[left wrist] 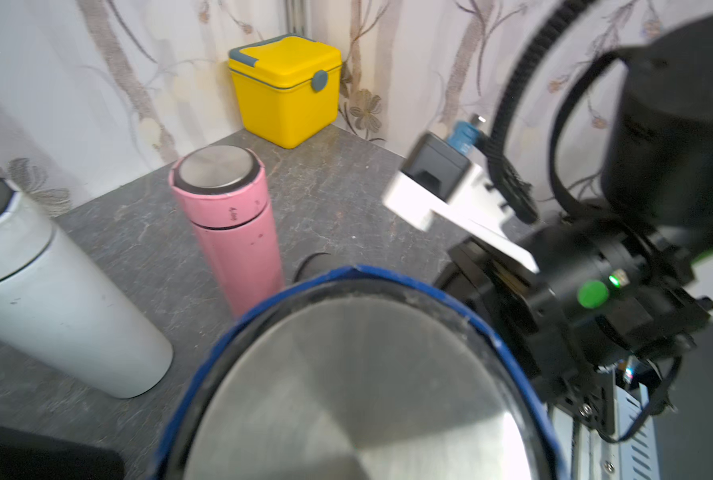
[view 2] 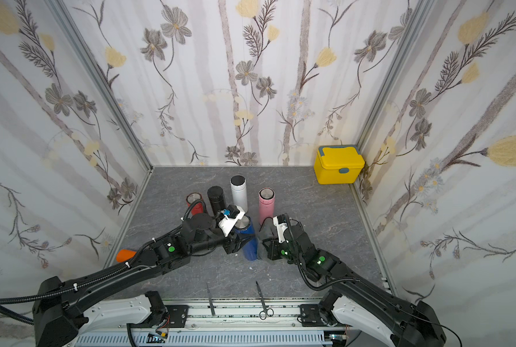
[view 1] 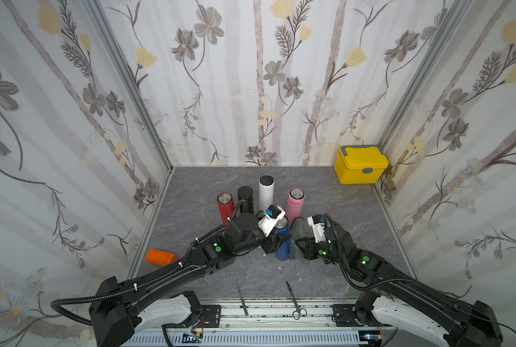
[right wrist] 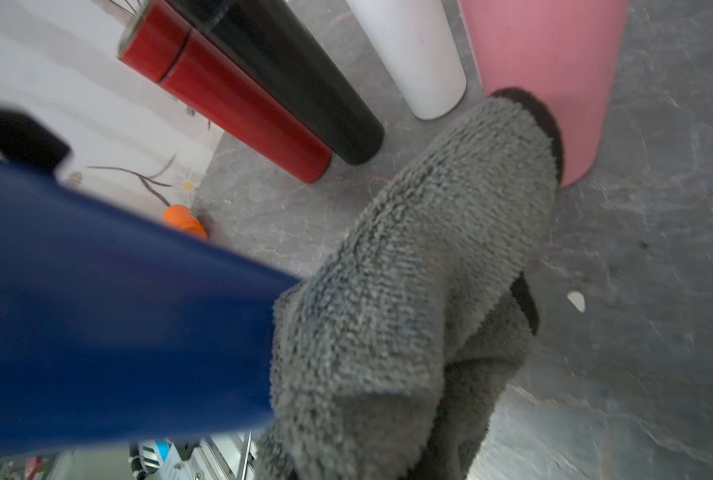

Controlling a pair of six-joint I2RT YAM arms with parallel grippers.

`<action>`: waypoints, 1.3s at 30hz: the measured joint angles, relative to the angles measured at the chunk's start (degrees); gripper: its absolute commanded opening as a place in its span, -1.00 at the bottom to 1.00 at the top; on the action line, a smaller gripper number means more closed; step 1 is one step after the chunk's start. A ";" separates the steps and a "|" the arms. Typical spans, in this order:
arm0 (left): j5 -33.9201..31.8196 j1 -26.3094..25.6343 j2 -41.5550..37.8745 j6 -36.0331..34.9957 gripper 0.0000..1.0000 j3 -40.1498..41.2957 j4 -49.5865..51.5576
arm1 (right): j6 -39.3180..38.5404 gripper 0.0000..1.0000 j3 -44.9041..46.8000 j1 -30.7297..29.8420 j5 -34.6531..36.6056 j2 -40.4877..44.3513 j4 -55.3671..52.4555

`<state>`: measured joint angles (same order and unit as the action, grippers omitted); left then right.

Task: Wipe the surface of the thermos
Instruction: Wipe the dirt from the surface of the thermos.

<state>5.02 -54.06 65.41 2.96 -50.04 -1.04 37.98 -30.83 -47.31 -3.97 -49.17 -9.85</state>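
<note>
The blue thermos is held up above mid-tabletop, gripped from 9 o'clock by the left pincer. The right pincer, clamped on the grey cloth, holds it against the thermos's 3 o'clock side.

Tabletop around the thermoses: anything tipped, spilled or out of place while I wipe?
An orange container lies on its side by the left wall, the only one toppled. Scissors and a thin metal tool hang over the table's front edge. Small white flecks lie near the blue thermos. No spill visible.
</note>
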 measured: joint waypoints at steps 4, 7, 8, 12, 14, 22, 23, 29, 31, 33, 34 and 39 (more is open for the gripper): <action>-7.10 -0.94 2.43 5.18 -1.00 -5.11 0.96 | 0.57 -1.00 0.31 -4.55 4.07 2.99 -2.47; -9.77 -2.62 2.75 9.42 -1.00 -7.15 2.36 | 0.55 -1.00 -0.48 -8.04 7.82 3.85 -1.66; -11.34 -3.04 2.89 10.69 -1.00 -7.72 3.19 | 0.42 -1.00 -1.22 -9.53 8.96 3.72 -1.22; -14.56 -3.76 3.28 15.10 -1.00 -9.35 6.34 | -1.79 -1.00 -6.45 -16.28 17.18 0.50 3.63; -15.65 -3.91 3.56 16.72 -1.00 -9.84 7.48 | -3.19 -1.00 -8.63 -18.53 20.92 -1.70 6.45; -20.37 -3.87 2.73 19.26 -1.00 -9.53 11.91 | -3.02 -1.00 -9.35 -20.09 28.15 -10.32 13.57; -20.20 -3.89 2.29 19.28 -1.00 -9.22 11.96 | -1.79 -1.00 -7.63 -20.09 28.55 -10.27 13.79; -18.10 -4.28 1.33 18.73 -1.00 -7.45 12.00 | 5.99 -1.00 2.40 -20.02 29.59 -4.26 8.28; -18.38 -4.37 1.62 17.97 -1.00 -6.78 12.00 | 7.72 -1.00 3.65 -19.98 29.79 -0.11 5.90; -19.30 -4.35 1.99 17.00 -1.00 -5.64 12.00 | 8.79 -1.00 3.74 -19.96 30.01 4.87 3.76; -19.96 -4.35 2.10 16.48 -1.00 -5.09 12.07 | 9.20 -1.00 3.56 -19.96 30.14 6.78 3.04; -23.21 -4.33 2.73 14.53 -1.00 -1.99 11.58 | 9.51 -1.00 0.76 -19.69 31.34 11.61 -1.73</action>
<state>-18.20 -58.39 68.14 17.50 -52.03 10.55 47.48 -30.06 -67.00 27.38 -37.56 -11.57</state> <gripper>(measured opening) 0.603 0.106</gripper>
